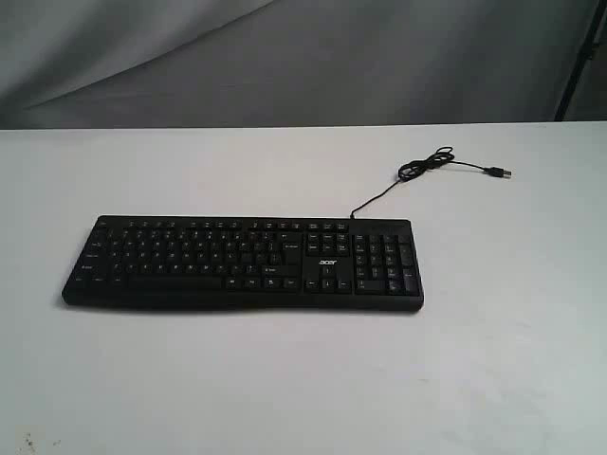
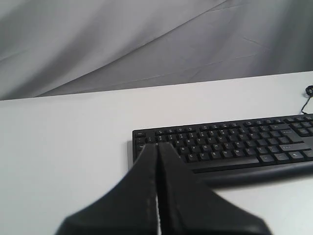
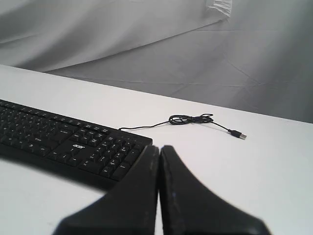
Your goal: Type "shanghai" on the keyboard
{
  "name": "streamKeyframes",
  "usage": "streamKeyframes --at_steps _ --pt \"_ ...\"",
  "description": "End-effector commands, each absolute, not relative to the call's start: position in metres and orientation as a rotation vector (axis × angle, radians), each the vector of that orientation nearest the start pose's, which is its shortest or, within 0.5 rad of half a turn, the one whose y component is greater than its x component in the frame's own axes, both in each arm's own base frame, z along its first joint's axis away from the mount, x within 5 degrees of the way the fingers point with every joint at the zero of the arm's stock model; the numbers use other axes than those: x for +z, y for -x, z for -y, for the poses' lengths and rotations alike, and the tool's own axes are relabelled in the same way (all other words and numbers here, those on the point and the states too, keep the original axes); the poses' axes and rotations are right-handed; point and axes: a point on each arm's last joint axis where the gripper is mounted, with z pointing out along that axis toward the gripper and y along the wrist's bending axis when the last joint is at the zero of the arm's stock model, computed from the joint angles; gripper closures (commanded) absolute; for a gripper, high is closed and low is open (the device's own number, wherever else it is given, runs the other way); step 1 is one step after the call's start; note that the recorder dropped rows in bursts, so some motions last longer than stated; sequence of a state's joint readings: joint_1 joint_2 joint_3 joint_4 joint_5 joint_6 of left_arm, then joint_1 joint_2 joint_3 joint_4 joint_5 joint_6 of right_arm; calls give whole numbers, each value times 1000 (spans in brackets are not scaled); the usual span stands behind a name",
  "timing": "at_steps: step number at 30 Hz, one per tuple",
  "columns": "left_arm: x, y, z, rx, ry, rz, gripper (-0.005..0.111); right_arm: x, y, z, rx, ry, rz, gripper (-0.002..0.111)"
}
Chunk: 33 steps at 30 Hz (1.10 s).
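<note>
Since a narrow tip likely suits poking keys, both pairs of jaws are pressed together. They hover off the keyboard [image 1: 242,261], one toward each end, touching no key.

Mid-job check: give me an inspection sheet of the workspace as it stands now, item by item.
Surface: white table, plain and flat.
Job's things: black keyboard lies flat, number pad toward the right of the exterior view.
Clutter: nothing seen.
Grippers: left gripper shut; right gripper shut; neither shows in the exterior view.
Cables: thin black cable leaves the keyboard's rear edge and bunches loosely; its USB plug lies loose on the table.
Surroundings: grey cloth backdrop behind the table.
</note>
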<state>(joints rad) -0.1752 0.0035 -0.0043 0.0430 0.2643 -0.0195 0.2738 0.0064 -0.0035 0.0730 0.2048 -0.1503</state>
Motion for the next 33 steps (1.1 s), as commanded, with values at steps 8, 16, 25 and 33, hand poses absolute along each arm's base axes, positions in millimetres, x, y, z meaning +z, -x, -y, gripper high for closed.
streamKeyframes --at_steps 8,16,25,33 --pt "190 -54 9 -107 -165 -1736 107 195 -54 -16 148 305 -1662 108" --pt "190 -54 9 -107 -165 -1736 107 195 -53 -16 163 294 -1664 108" --pt "190 -54 9 -107 -165 -1736 107 264 -56 -18 166 325 -1741 108" --pt "190 -54 9 -107 -165 -1736 107 317 -128 -39 140 358 -1796 108"
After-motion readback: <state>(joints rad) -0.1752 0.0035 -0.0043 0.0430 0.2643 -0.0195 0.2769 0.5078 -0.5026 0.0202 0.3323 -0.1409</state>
